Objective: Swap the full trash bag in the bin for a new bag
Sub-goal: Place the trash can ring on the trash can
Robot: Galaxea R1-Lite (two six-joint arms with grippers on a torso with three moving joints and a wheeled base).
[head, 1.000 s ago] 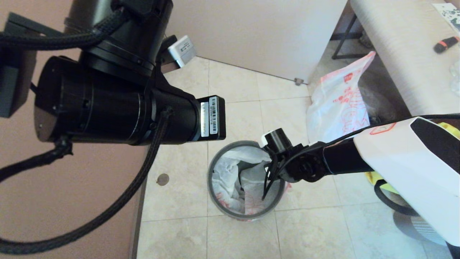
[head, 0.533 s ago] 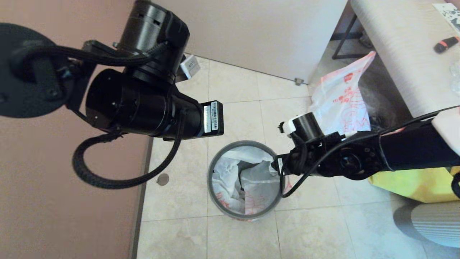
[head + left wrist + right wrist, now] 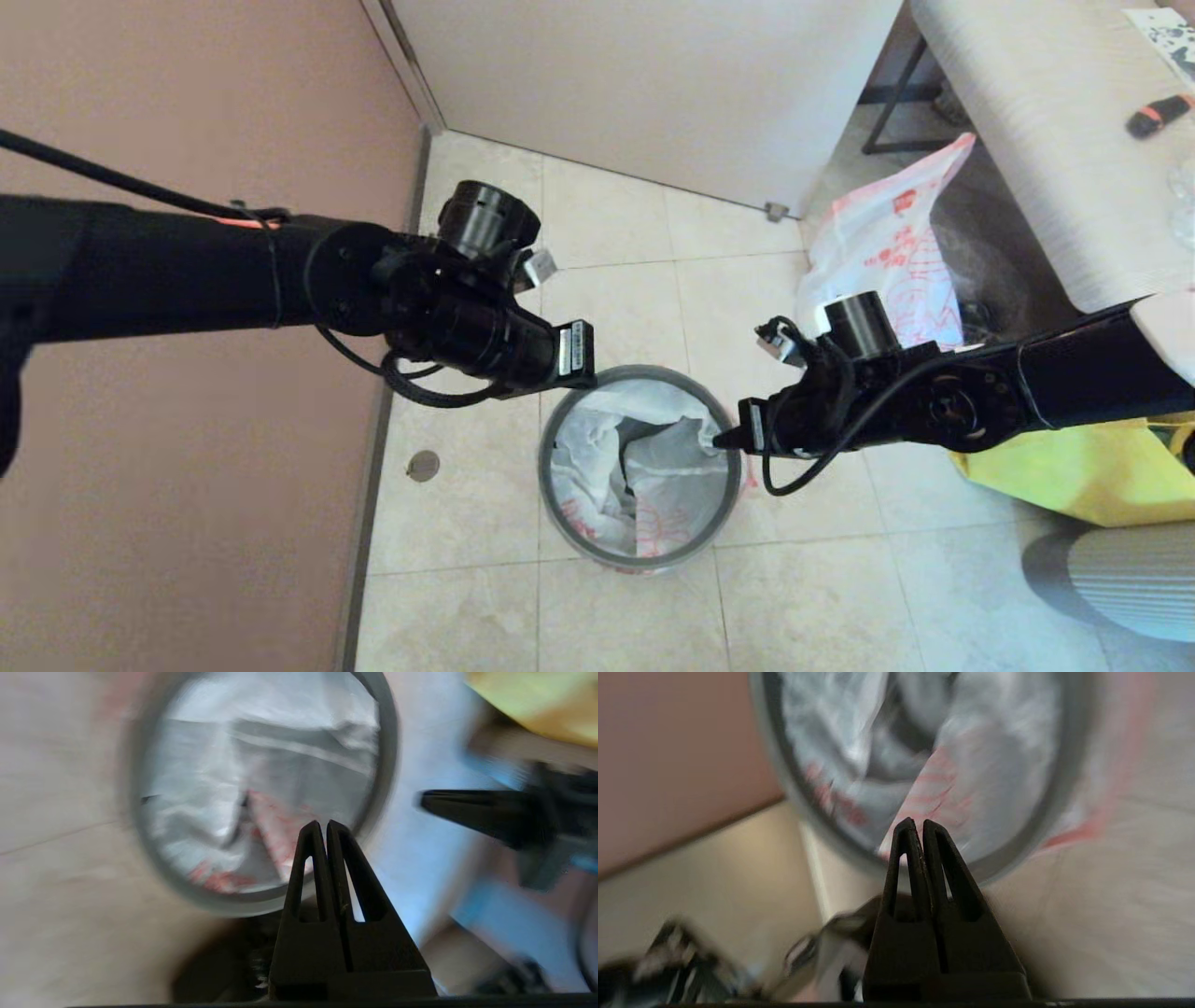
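Both jaws are clenched on nothing. From the head view, the left gripper (image 3: 590,371) and right gripper (image 3: 721,441) flank the bin (image 3: 558,425), where the new bag (image 3: 653,457) lies slack inside the hoop; the full trash bag (image 3: 882,261) sits well apart by the bench. Each wrist view shows fingertips pressed together above that thin, slippery, light film, probably best pinched at its rim.

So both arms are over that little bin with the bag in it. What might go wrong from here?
1. The new bag sags crumpled inside the bin; a nudge may drag it deeper or off the hoop.
2. The left tool and right tool sit shut on opposite sides of the rim, close enough to bump the light bin or each other.
3. The thin plastic might tear on the pointed tips.
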